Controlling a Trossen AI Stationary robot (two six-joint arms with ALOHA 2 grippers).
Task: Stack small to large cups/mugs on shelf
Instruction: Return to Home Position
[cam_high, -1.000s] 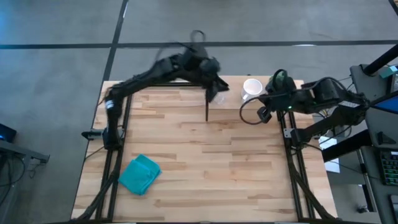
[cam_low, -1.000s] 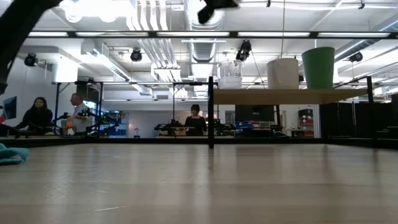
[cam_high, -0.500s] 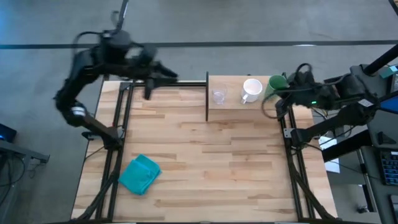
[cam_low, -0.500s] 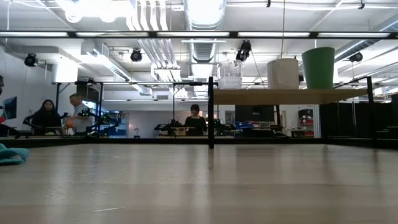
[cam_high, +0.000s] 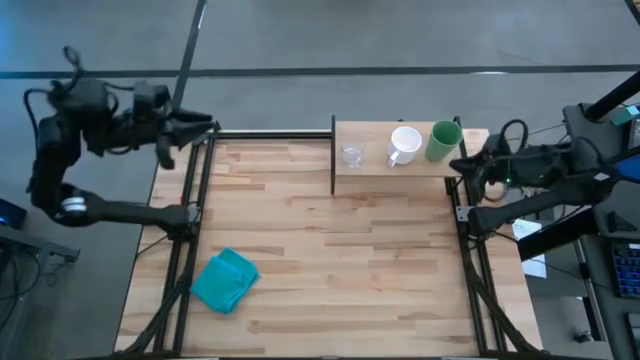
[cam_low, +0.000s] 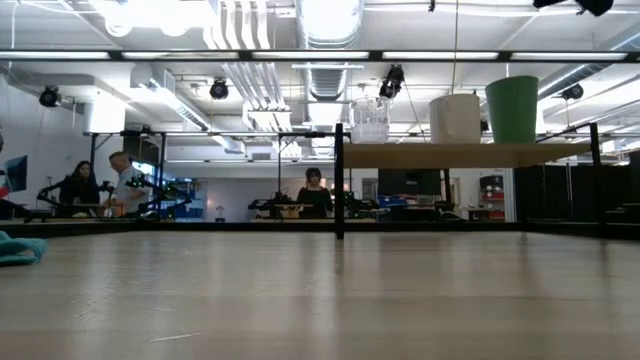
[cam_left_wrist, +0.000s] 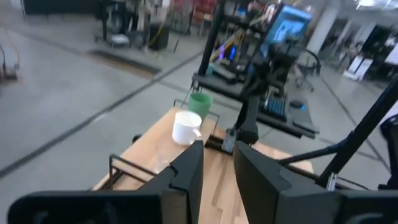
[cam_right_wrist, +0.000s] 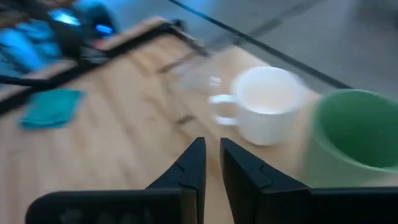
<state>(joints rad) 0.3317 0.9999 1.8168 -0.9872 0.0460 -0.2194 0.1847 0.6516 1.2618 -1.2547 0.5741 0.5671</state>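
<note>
A clear glass tumbler (cam_high: 352, 154), a white handled mug (cam_high: 404, 145) and a taller green cup (cam_high: 443, 140) stand upright in a row on their bases on the raised light-wood shelf (cam_high: 375, 135) at the table's far right. The low view shows the tumbler (cam_low: 370, 118), mug (cam_low: 455, 117) and green cup (cam_low: 512, 108) in the same row. My left gripper (cam_high: 205, 128) is beyond the table's far left corner, slightly open and empty. My right gripper (cam_high: 468, 165) is just right of the shelf, shut and empty, near the green cup (cam_right_wrist: 348, 137).
A teal cloth (cam_high: 224, 280) lies folded near the table's front left. Black frame rails run along the table's left and right sides. A black post (cam_low: 339, 180) carries the shelf's left end. People stand in the room beyond the table (cam_low: 120, 180).
My left gripper has swung away from the tumbler on the shelf, toward the table's left edge and past its far left corner. My right gripper has drawn back toward the table's right edge, off the shelf, uncovering the green cup. The three vessels have stayed in place.
</note>
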